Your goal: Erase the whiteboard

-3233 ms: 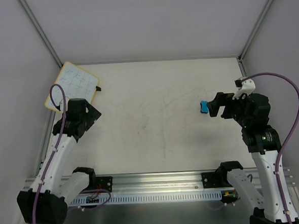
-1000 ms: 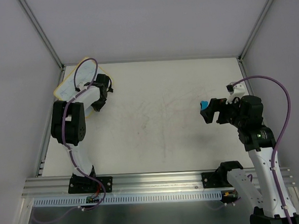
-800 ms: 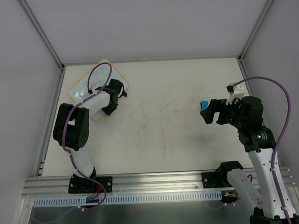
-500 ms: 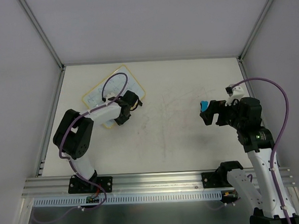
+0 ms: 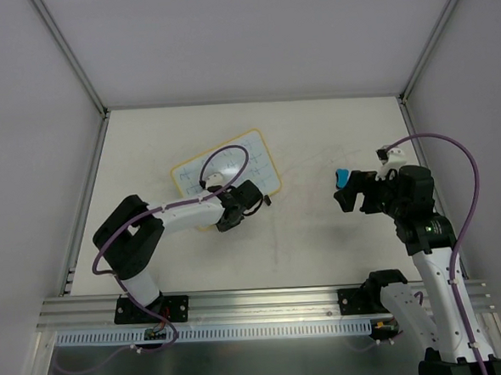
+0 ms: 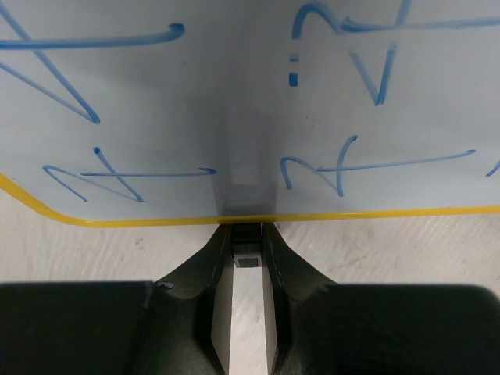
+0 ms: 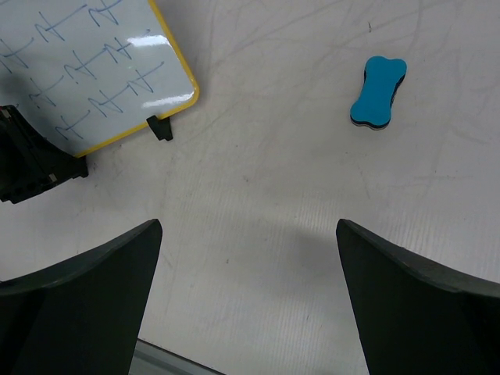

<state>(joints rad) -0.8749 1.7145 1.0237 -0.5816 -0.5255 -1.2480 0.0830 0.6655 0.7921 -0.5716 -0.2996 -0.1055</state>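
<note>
Small white rectangular whiteboard (image 5: 253, 160), yellow-rimmed, blue scribbles all over, lay on scuffed white worktop (image 5: 305, 244) left of centre, skewed to worktop edges. Left gripper (image 6: 246, 234) pinched tight on board's near rim. Right gripper (image 7: 248, 226) gaped wide, empty, above worktop's right side. Blue bone-shaped eraser (image 7: 378, 91) lay near it, untouched.

I saw bare worktop (image 5: 304, 235) between the whiteboard (image 5: 253, 157) and the blue eraser (image 7: 378, 91), room enough for my wide-spread right hand (image 7: 248, 226). My left arm (image 5: 184, 215) lay along the board's near side, barring approach there.
</note>
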